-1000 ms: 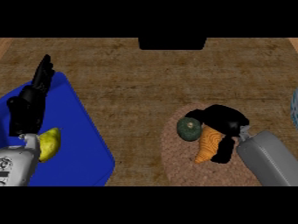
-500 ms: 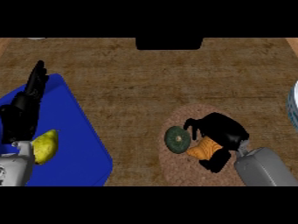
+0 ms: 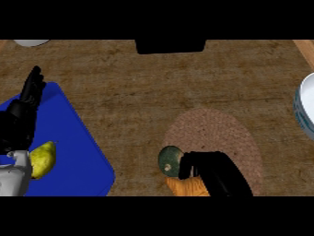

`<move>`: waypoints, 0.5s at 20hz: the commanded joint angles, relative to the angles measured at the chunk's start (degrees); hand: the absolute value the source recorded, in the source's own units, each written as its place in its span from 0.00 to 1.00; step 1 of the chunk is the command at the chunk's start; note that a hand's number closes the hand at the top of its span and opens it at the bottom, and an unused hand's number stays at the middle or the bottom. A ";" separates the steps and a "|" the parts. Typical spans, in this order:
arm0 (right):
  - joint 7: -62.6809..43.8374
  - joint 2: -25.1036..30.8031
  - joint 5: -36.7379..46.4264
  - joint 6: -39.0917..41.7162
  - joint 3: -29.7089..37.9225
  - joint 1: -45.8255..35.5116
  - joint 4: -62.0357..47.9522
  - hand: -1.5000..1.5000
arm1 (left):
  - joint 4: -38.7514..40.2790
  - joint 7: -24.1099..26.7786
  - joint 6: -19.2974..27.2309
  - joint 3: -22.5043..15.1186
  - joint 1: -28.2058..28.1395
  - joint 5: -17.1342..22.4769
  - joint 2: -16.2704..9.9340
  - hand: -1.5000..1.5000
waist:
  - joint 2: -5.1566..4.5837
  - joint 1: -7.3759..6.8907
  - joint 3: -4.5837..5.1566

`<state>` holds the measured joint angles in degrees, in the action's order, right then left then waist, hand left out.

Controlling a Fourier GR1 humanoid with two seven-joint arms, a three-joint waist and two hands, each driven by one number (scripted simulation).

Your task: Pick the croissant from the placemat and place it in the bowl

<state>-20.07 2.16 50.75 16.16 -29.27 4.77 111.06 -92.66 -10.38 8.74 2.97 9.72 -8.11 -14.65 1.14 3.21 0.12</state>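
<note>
Compared with half a second ago, right hand (image 3: 210,173) and the croissant (image 3: 186,186) sit lower in the head view, close to the bottom edge, and the bowl (image 3: 307,122) takes up more of the right side; the forearm behind the right hand no longer shows. Right hand lies over the near part of the round woven placemat (image 3: 213,133), its black fingers (image 3: 190,166) curled over the croissant, of which only an orange-brown patch shows under and to the left of the hand. Whether the croissant is touching the mat or raised off it cannot be told from this view. A dark green round item (image 3: 169,160) sits just beside the fingers on the left, at the placemat's lower left rim; what it is cannot be made out. Bowl is white inside with a blue-patterned outer wall, cut off by the right edge, well apart from the hand and croissant, with bare brown counter (image 3: 152,87) between it and the placemat. Left hand (image 3: 20,120) rests at the left side over a blue board (image 3: 78,147), fingers straight and pointing up the view, holding nothing. A yellow-green fruit (image 3: 42,159) lies on the blue board just beside the left wrist. A dark block (image 3: 170,46) sits at the far edge of the counter, and a pale rounded item (image 3: 31,43) shows at the top left.
</note>
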 commanded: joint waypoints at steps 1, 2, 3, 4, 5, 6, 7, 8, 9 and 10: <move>-8.05 -2.05 1.38 -4.88 -3.34 6.65 16.16 1.00 | -0.92 -0.48 0.48 -0.66 -0.35 -0.23 1.01 0.50 | -0.14 -0.34 -0.06; -9.32 -2.08 2.49 -6.27 -5.08 8.07 19.98 1.00 | -0.40 -0.56 -1.07 0.82 0.08 0.40 -1.31 0.50 | -0.07 -0.19 -0.05; -11.79 -2.09 3.32 -7.78 -6.04 9.28 22.14 1.00 | -0.29 -2.09 -0.01 0.06 2.10 -0.04 0.05 0.50 | -0.32 -0.34 -0.08; -14.42 -2.11 5.52 -7.34 -4.78 7.72 25.17 1.00 | -1.07 -0.18 -1.72 1.37 -0.24 1.42 -1.43 0.50 | -0.41 -1.39 -0.02; -15.92 -2.12 8.27 -8.33 -6.73 10.02 27.17 1.00 | -1.85 -1.55 0.14 -1.09 0.20 -0.92 0.59 0.50 | -0.45 -1.31 -0.07; -17.72 -2.10 9.98 -5.91 -6.13 10.55 30.37 1.00 | -1.66 -1.86 -1.65 0.11 1.13 0.53 -0.89 0.50 | -0.60 -1.63 -0.06; -18.61 -2.14 14.58 -8.32 -8.19 11.49 29.81 1.00 | -3.47 -2.35 -0.50 -1.36 -0.13 -0.77 0.38 0.50 | -0.54 -1.88 -0.07; -18.67 0.58 11.82 -5.00 -1.97 11.04 33.76 1.00 | -2.23 -1.19 -1.70 -0.07 0.30 0.55 -0.53 0.50 | -0.78 -1.99 -0.08; -19.84 0.13 13.38 -5.72 -3.22 11.21 33.46 1.00 | -0.92 -0.18 -0.38 -0.97 0.88 -0.79 0.80 0.50 | -0.85 -1.98 -0.07; -20.23 -1.29 13.35 -6.84 -1.94 8.64 31.93 1.00 | -0.75 0.84 0.13 -1.61 0.62 -1.72 1.30 0.50 | -0.95 -2.33 -0.08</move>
<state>-35.97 0.76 59.01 9.01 -32.62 13.02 134.17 -94.01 -11.02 8.18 2.33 10.21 -8.56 -14.39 0.52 1.58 0.06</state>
